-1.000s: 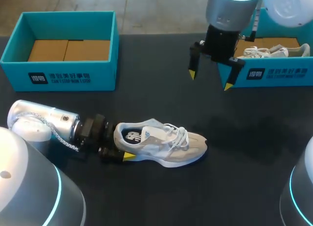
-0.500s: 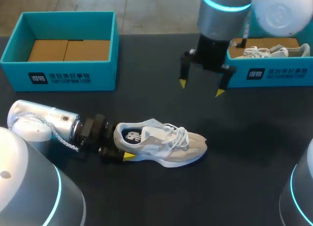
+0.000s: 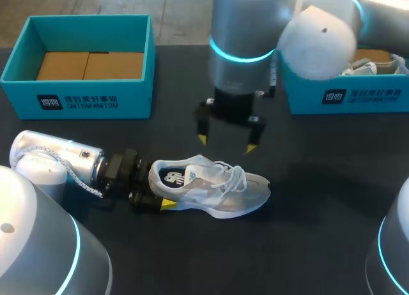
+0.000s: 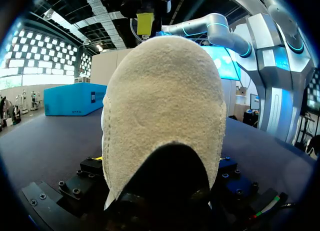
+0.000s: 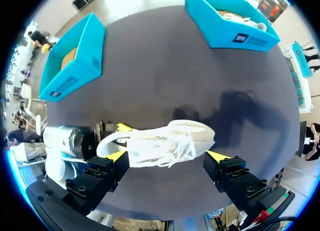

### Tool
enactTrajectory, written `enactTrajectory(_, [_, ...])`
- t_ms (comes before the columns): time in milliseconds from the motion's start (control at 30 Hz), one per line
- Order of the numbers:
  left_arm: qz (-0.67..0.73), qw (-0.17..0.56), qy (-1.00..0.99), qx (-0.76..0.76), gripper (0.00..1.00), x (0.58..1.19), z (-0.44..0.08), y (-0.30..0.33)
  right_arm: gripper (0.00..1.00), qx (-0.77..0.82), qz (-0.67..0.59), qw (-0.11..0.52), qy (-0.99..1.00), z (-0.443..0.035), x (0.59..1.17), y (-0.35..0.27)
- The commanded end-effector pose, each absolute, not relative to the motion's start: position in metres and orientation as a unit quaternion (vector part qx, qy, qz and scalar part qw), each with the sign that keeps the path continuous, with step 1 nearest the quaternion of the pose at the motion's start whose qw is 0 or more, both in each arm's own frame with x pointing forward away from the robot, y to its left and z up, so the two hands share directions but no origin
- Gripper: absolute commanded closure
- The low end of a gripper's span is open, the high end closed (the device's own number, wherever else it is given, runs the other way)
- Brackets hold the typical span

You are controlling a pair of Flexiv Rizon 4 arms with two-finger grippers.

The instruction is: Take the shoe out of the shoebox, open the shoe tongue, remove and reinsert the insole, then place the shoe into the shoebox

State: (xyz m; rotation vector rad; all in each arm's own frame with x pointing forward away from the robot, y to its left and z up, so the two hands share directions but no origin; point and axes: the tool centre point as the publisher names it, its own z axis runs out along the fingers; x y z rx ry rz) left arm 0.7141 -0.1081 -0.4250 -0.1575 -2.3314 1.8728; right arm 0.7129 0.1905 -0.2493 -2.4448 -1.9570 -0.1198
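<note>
Dark table (image 3: 319,231) carries everything. Nearest, the left arm lies low along it and its gripper (image 3: 160,189) is clamped on the heel of a pale shoe (image 3: 217,186). That shoe rests on its sole in the middle of the table, toe pointing away from the arm, laces loosely bunched. Only one yellow tip shows from above, against the near side of the heel; the tip on the far side shows from the right wrist and, as a sliver, from the left. From the left wrist the suede heel fills the middle of the view, and that gripper's own fingers show low on both sides.

Above the shoe hangs the right gripper (image 3: 227,143), spread wide and holding nothing, its tips apart from the laces. The tongue is not lifted and the insole is in place.

Farther back stand two teal shoeboxes, well apart. One shoebox (image 3: 89,97) at the left shows a bare cardboard floor. The other shoebox (image 3: 358,97), at the right, is partly covered by the right arm; a second shoe (image 3: 367,68) lies in it, partly in sight.
</note>
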Motion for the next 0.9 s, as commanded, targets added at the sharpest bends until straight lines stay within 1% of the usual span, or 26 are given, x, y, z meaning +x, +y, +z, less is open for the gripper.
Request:
enactTrajectory(33, [0.624, 0.073, -0.776, -0.053, 1.0, 0.716, -0.429, -0.106, 0.0, -0.802, -0.025, 0.014, -0.597, -0.261, 0.709, 0.221])
enactTrajectory(533, [0.624, 0.073, -0.776, -0.053, 1.0, 0.716, -0.429, -0.106, 0.0, -0.802, -0.025, 0.014, -0.597, -0.261, 0.709, 0.221])
enactTrajectory(667, [0.624, 0.073, -0.776, -0.053, 1.0, 0.716, -0.429, -0.106, 0.0, -0.806, -0.01, -0.033, -0.591, -0.264, 0.703, 0.245])
enactTrajectory(900, [0.624, 0.073, -0.776, -0.053, 1.0, 0.716, -0.429, -0.106, 0.0, -0.804, -0.007, -0.076, -0.589, -0.274, 0.693, 0.27])
